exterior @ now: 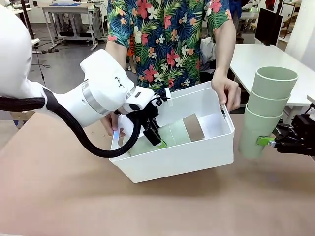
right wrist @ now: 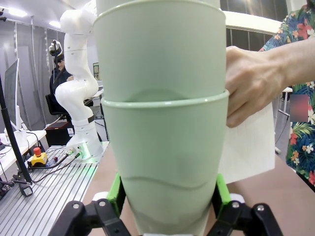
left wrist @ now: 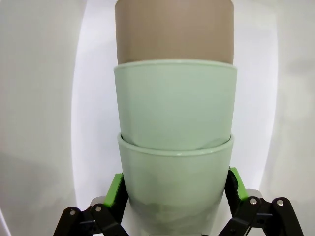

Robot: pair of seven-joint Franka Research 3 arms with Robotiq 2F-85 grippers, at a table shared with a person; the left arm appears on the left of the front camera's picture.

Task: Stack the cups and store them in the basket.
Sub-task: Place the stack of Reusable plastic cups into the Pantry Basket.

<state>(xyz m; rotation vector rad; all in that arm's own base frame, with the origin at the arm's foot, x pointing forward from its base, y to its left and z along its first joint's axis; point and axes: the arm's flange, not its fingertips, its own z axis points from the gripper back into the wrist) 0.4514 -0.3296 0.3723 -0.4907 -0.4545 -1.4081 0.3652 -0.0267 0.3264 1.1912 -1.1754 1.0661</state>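
Inside the white basket [exterior: 187, 160], the left gripper [exterior: 158, 139] clamps a lying mint-and-tan cup stack [exterior: 178, 132]; just outside, the right gripper [exterior: 269, 141] clamps an upright mint stack [exterior: 268, 104].

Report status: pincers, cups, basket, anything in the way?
Left pincer shut on three-cup stack, lying inside basket. Right pincer shut on three green cups, upright beside basket. Person's hand grips basket rim, basket tilted.

Grey floor [exterior: 64, 69], white table [exterior: 261, 59] at right (dark monitor [exterior: 268, 24] behind), workbench [exterior: 74, 9] beyond
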